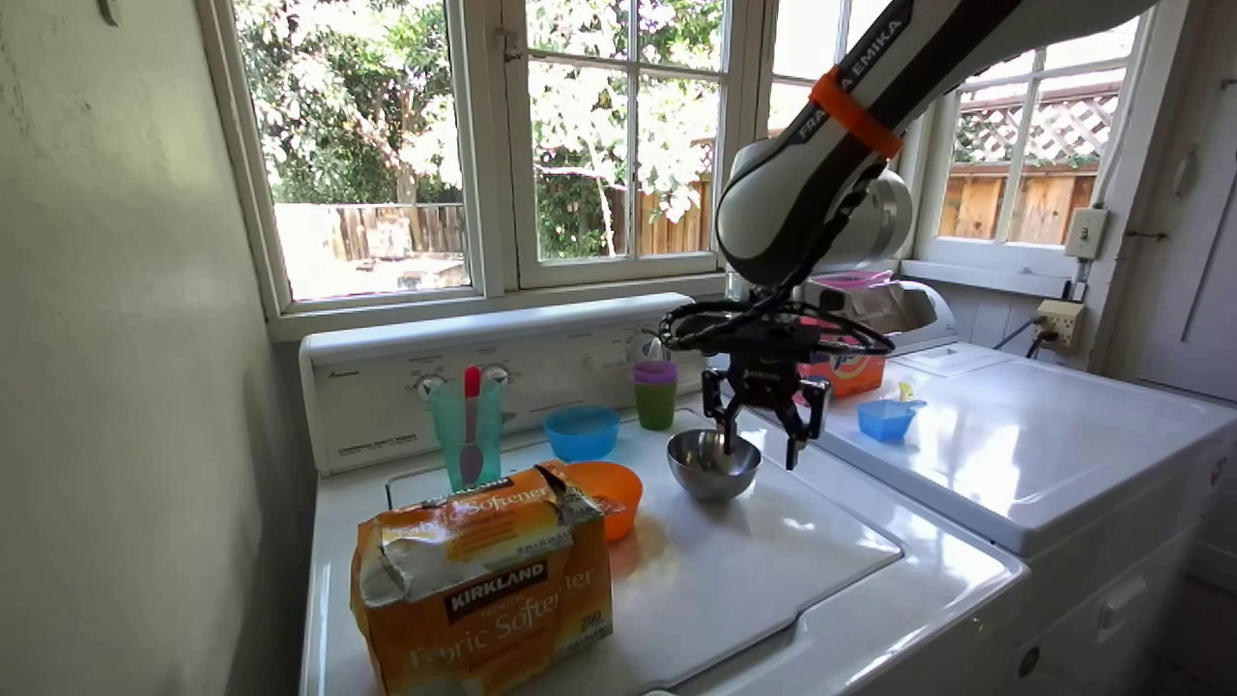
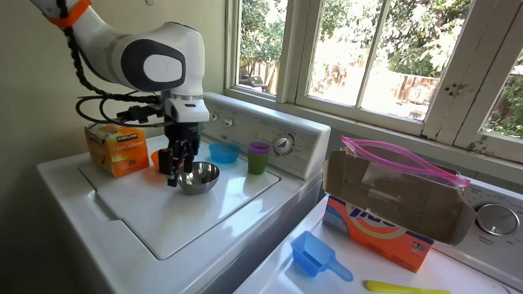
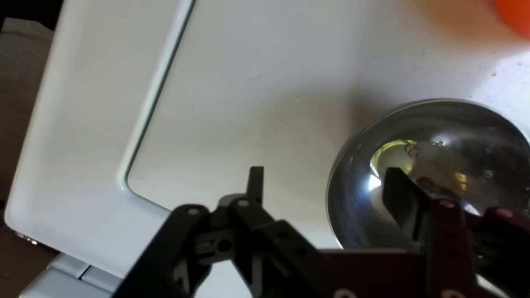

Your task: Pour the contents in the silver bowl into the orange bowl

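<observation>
The silver bowl (image 1: 710, 480) stands upright on the white washer lid in both exterior views. My gripper (image 1: 761, 454) points down over its rim with the jaws wide apart. In the wrist view one of the fingers (image 3: 399, 194) reaches over the inside of the silver bowl (image 3: 455, 120), while the opposite finger is outside the rim. A gap shows between the rim and each finger, so nothing is gripped. Reflections fill the metal, and I cannot make out the contents. The orange bowl (image 1: 623, 493) sits beside it, partly hidden behind a box; only its edge (image 3: 517, 16) enters the wrist view.
A fabric softener box (image 1: 483, 599) stands close by the orange bowl. Toward the control panel are a blue bowl (image 1: 583, 433), a green and purple cup stack (image 2: 258, 158) and a teal cup (image 1: 466, 435). A blue scoop (image 2: 314, 253) and an orange box (image 2: 380, 232) occupy the neighbouring machine.
</observation>
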Tool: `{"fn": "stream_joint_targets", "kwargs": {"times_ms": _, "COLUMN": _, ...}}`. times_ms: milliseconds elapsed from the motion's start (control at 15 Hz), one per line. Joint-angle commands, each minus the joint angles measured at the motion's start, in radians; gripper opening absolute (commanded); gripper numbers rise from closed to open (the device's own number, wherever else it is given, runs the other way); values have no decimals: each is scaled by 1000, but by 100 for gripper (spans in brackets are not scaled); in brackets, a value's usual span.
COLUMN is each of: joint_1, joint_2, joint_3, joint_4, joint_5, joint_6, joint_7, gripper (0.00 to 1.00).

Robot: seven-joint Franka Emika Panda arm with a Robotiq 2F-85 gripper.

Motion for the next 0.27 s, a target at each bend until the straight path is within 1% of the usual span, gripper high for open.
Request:
{"fn": "stream_joint_targets", "kwargs": {"times_ms": 0, "joint_1": 22, "joint_2": -52, "joint_3": 49, "joint_4": 12, "joint_5": -209, "joint_6": -103, "joint_7": 148, "gripper": 100}}
{"fn": "stream_joint_targets", "kwargs": {"times_ms": 67, "joint_1": 27, "joint_2": -58, "joint_3": 65, "joint_4": 21, "joint_5": -259, "joint_6": -134, "joint_7": 176, "gripper": 100}}
{"fn": "stream_joint_targets", "kwargs": {"times_ms": 133, "joint_1": 10, "joint_2": -30, "joint_3": 44, "joint_4": 16, "joint_5": -166, "joint_6": -75, "joint_7": 97, "gripper": 98}}
{"fn": "stream_joint_targets", "kwargs": {"times_ms": 200, "joint_1": 16, "joint_2": -38, "joint_3": 57, "joint_4": 21, "joint_5": -200, "joint_6": -95, "joint_7": 125, "gripper": 100}}
